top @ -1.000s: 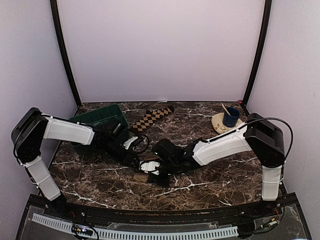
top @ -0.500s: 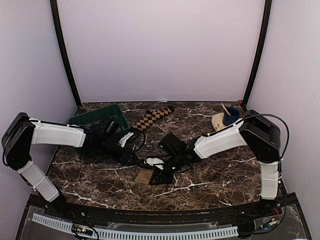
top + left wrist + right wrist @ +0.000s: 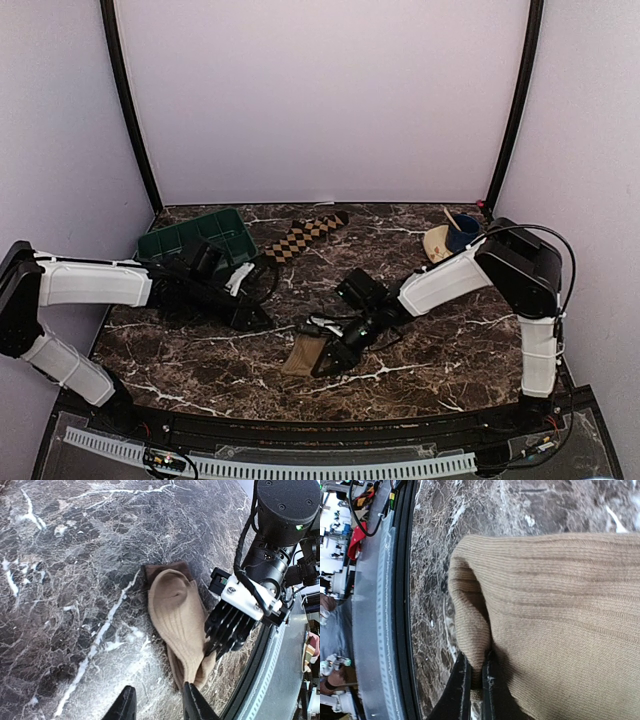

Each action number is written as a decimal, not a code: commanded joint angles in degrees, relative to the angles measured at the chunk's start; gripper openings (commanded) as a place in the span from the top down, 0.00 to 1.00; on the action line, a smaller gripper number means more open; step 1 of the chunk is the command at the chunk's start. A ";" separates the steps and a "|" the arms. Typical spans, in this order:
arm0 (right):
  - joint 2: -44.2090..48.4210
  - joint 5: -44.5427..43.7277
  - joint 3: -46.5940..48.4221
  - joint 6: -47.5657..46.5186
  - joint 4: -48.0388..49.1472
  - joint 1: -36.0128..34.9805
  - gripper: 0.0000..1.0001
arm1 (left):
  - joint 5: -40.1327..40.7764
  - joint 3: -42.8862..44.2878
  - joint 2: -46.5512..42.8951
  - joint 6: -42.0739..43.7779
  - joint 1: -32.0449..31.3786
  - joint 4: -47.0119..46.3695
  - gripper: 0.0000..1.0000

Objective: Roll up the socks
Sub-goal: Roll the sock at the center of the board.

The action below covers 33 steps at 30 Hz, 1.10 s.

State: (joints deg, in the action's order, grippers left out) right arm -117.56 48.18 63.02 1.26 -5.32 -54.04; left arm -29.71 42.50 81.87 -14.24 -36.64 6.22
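The tan-brown sock (image 3: pixel 300 354) lies folded on the marble table near the front middle; its darker brown toe (image 3: pixel 166 570) points away in the left wrist view. My right gripper (image 3: pixel 328 352) is shut on a fold at the sock's edge (image 3: pixel 470 630), the fabric pinched between its fingertips (image 3: pixel 475 682). My left gripper (image 3: pixel 254 317) is open and empty, to the left of the sock; in its wrist view its tips (image 3: pixel 159 706) hover just short of the sock's (image 3: pixel 177 615) near end. The diamond-checkered sock (image 3: pixel 306 234) lies flat at the back middle, untouched.
A green tray (image 3: pixel 196 234) stands at the back left behind the left arm. A tan bowl (image 3: pixel 437 246) with a blue cup (image 3: pixel 462 234) and a stick sits at the back right. The table's front edge rail (image 3: pixel 395 605) is close to the tan sock.
My left gripper has risen a little, away from the tan sock. My right gripper has kept hold and shifted the sock slightly right and toward the front.
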 commanded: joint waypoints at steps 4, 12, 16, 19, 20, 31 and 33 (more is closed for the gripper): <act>-2.83 1.20 -3.79 6.22 -3.64 2.37 1.00 | 8.31 -1.60 -3.77 1.39 -6.34 -4.26 0.65; -2.85 1.58 -6.04 10.29 -0.15 3.03 1.00 | 16.52 -4.94 -4.79 4.15 -14.22 -8.34 0.67; -2.85 1.63 -6.97 11.50 1.04 3.44 1.00 | 20.74 -6.23 -5.16 6.53 -18.06 -9.79 0.68; -2.96 1.50 -7.19 12.07 1.02 3.72 1.00 | 22.79 -6.13 -4.79 8.62 -20.38 -10.50 0.69; -3.01 1.52 -7.25 12.29 1.02 3.85 1.00 | 23.51 -6.07 -4.79 9.29 -21.11 -10.85 0.69; -3.02 0.29 -8.94 15.11 2.95 4.29 1.00 | 28.29 -4.27 -2.11 15.96 -28.94 -10.61 0.74; -3.18 0.24 -9.06 15.55 3.17 4.38 1.00 | 29.30 -3.78 -1.15 17.35 -30.51 -10.53 0.75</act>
State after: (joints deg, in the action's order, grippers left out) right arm -117.64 54.87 56.86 15.42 3.68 -50.72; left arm -3.09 37.26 79.24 -0.93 -64.75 -4.23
